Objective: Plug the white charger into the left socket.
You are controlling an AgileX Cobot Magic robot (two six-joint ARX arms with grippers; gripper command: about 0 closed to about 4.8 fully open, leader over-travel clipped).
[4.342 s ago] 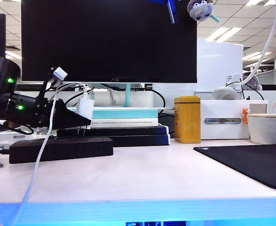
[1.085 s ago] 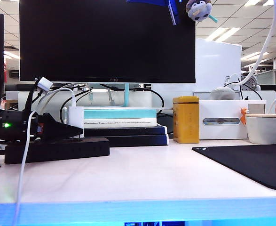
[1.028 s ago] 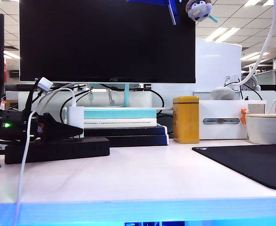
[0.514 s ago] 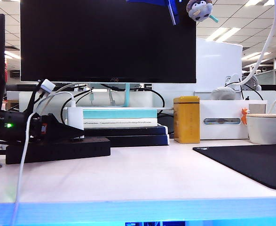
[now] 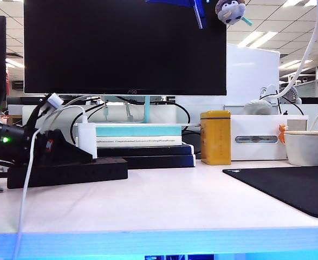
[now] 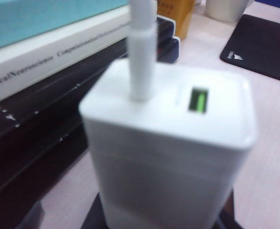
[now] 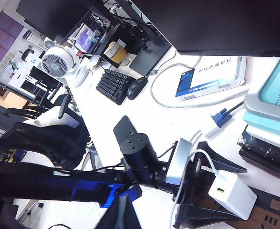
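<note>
Your left gripper straddles the white charger with jaws spread and no grip; the charger stands upright on the power strip at nine o'clock in the exterior view, apparently seated in the left socket. The right gripper is outside the exterior view, reportedly closed. Step: release; next, withdraw clear of the cable. Legible: "AOC" on monitor.

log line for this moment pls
white charger: upright on power strip, prongs hidden | left gripper: open, fingers flanking charger | right gripper: shut, outside exterior view
</note>
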